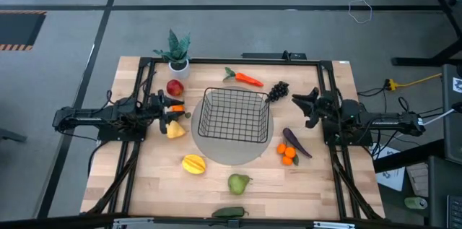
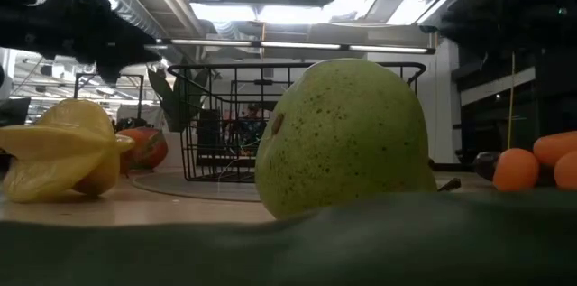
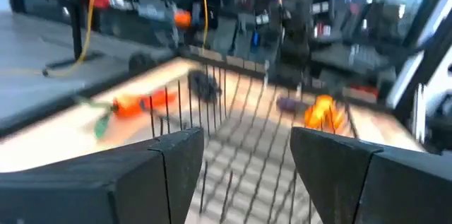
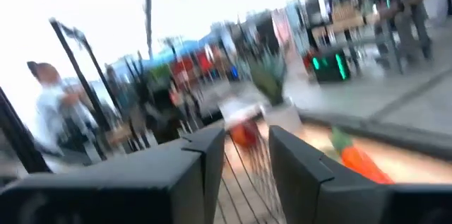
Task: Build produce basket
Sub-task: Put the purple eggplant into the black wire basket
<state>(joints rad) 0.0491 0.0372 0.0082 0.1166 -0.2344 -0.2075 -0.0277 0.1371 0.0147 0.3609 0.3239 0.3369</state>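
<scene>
Wooden table (image 1: 144,186) carries the basket (image 1: 234,117) at centre on a grey disc (image 1: 216,153); no produce can be seen inside it. Left claw (image 1: 170,110) sits at the basket's 9 o'clock, fingers released, over an orange (image 1: 177,107) and a yellow fruit (image 1: 175,130). Right claw (image 1: 307,105), released, holds nothing at 3 o'clock. Judgement: the left arm is nearer a pick; the basket lies at its 3 o'clock.

Wooden table (image 1: 144,178), light planks. On it: grey disc (image 1: 224,155) at centre; red apple (image 1: 175,87) and yellow fruit (image 1: 175,130) beside the left gripper (image 1: 167,108); carrot (image 1: 245,79) and grapes (image 1: 278,90) beyond the right gripper (image 1: 309,106); eggplant (image 1: 297,143) and oranges (image 1: 287,154) near it; starfruit (image 1: 193,164), pear (image 1: 239,183), dark green vegetable (image 1: 229,212), potted plant (image 1: 177,50).
</scene>
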